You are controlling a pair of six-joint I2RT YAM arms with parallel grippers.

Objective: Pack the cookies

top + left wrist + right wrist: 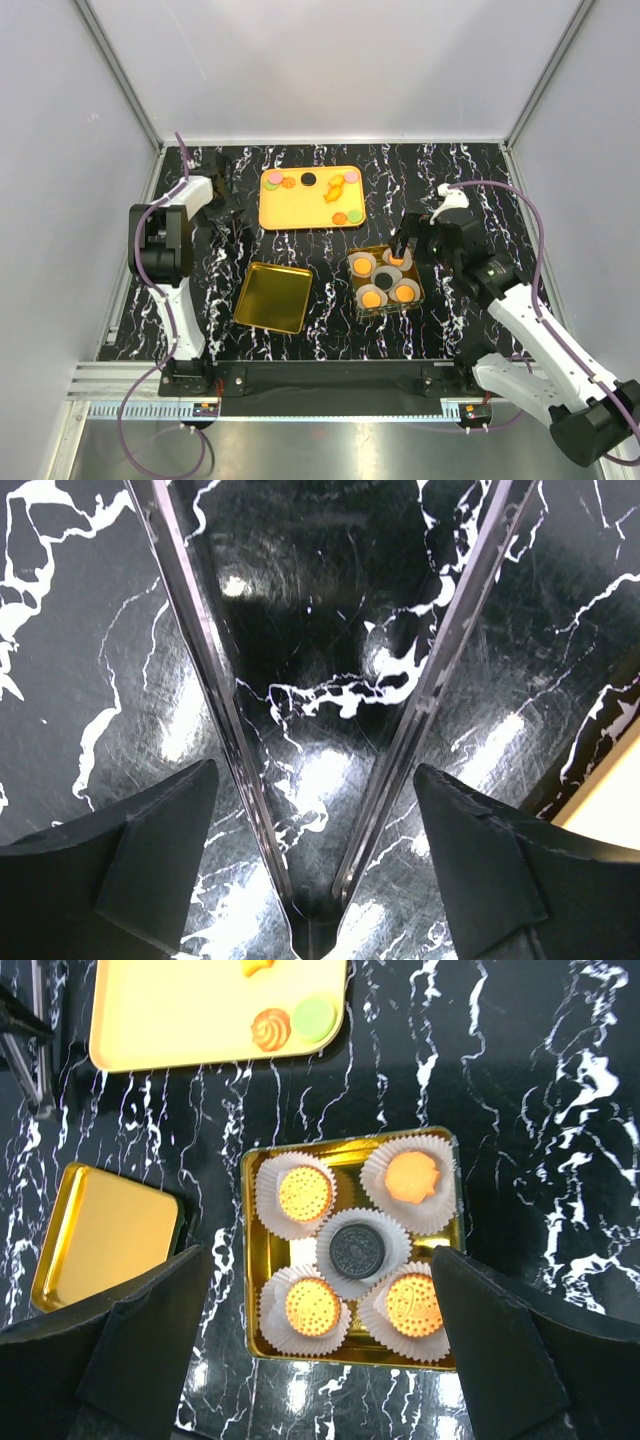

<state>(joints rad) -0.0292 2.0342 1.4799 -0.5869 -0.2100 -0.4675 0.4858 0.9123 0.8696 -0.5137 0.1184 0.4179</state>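
**Over the gold tin [347, 1156], your right claw [320, 1255] hangs wide open**

Below that claw, the tin sits on the black marble table [520, 1110]. It has five white paper cups [436, 1212] in it, and each cup has one of the cookies [305, 1193]. Four of them are orange. The black cookie [358, 1248] is in the middle cup. It has a pattern stamped on it, but it is too small for you to read.

Your right claw is narrower than the tin. It holds nothing and touches nothing.

More cookies lie loose on the orange tray [180, 1010] at the far side of the table. You can see a swirly orange one [271, 1028] just beside a green one [313, 1018] near the tray's corner. A gold lid [105, 1235] lies flat to the left of the tin, apart from it.

Your left claw [315, 772] is by the left end of the tray, over bare table. Its fingers [160, 830] stand far apart. Two shiny metal strips [215, 680] run between them in a V. The fingers do not touch the strips, and no cookie is in this claw.
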